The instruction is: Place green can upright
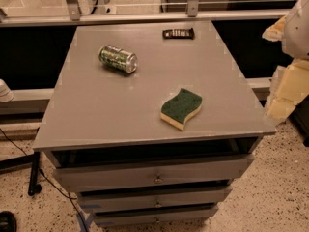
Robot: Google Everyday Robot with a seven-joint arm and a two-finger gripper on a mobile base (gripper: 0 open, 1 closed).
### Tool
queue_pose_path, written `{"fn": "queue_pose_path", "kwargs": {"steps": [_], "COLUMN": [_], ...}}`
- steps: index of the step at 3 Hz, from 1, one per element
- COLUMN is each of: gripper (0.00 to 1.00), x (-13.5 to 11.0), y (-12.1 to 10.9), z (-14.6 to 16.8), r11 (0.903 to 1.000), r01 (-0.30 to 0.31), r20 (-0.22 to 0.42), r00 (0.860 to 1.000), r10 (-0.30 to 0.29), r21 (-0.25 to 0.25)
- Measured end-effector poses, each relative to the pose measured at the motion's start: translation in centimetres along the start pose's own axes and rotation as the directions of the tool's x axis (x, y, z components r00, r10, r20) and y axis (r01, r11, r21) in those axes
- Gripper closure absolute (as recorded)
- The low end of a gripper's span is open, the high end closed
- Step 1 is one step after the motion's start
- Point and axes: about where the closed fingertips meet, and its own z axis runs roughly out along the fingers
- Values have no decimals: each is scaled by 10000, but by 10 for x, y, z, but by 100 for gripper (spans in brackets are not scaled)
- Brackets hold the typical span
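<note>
Above grey drawers (pixel 154 178), a sponge (pixel 181 108) sits near the front edge of the worktop (pixel 96 124); the green can (pixel 118 59) lies on its side beyond it, toward the far left. The gripper is out of frame, its state and its distance from the can unknowable. Best practice, arguably: grasp across the can's body, then tip it onto a silver end, clear of the sponge
</note>
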Motion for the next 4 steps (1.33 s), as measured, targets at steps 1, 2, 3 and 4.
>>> {"fn": "queue_pose_path", "kwargs": {"steps": [1, 2, 3, 4], "gripper": [0, 0, 0, 0], "x": [0, -29, -81, -140], "y": [0, -5, -23, -49], "z": [0, 14, 42, 74], "r11": [10000, 9999, 9998, 9982], "r01": [0, -63, -209, -599], "r20": [2, 502, 1137, 1880], "r00": [10000, 9987, 9933, 9803], "r10": [0, 58, 202, 607], "r21": [2, 96, 49, -99]}}
